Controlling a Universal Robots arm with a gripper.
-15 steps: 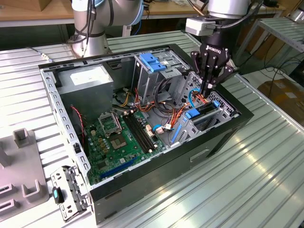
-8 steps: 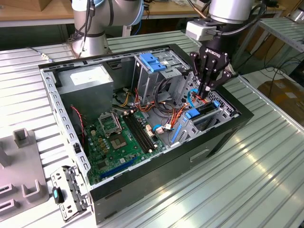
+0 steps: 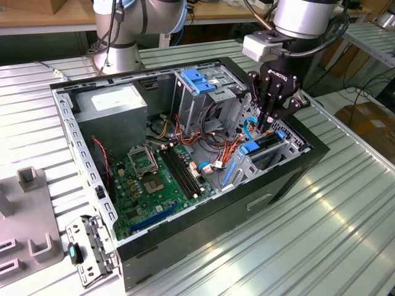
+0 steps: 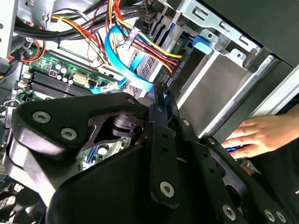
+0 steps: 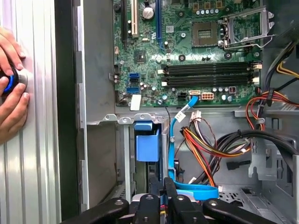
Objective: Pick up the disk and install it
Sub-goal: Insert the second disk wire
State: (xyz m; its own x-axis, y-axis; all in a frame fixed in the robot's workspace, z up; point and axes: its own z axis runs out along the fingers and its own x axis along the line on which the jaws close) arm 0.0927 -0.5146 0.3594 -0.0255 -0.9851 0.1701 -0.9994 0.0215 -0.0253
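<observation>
In the exterior view my gripper [image 3: 266,126] hangs over the lower drive cage [image 3: 262,161] at the right end of the open computer case [image 3: 185,231]. Its fingers point down into the cage, closed on the blue ribbon cable. The disk [image 3: 270,143] sits edge-up inside that cage, dark between blue rails, right under the fingertips. In the first wrist view the gripper [image 5: 162,183] stands just by the blue rail tab [image 5: 147,147] of the slot. In the second wrist view the gripper [image 4: 164,95] sits beside the cage's silver wall [image 4: 205,88].
A tall drive cage with a blue top [image 3: 199,80] and a grey power-supply box [image 3: 117,105] stand at the back of the case. Loose coloured cables [image 5: 205,144] and a blue ribbon cable [image 5: 180,121] crowd the space beside the slot. A person's hand [image 5: 11,88] rests on a blue button outside the case.
</observation>
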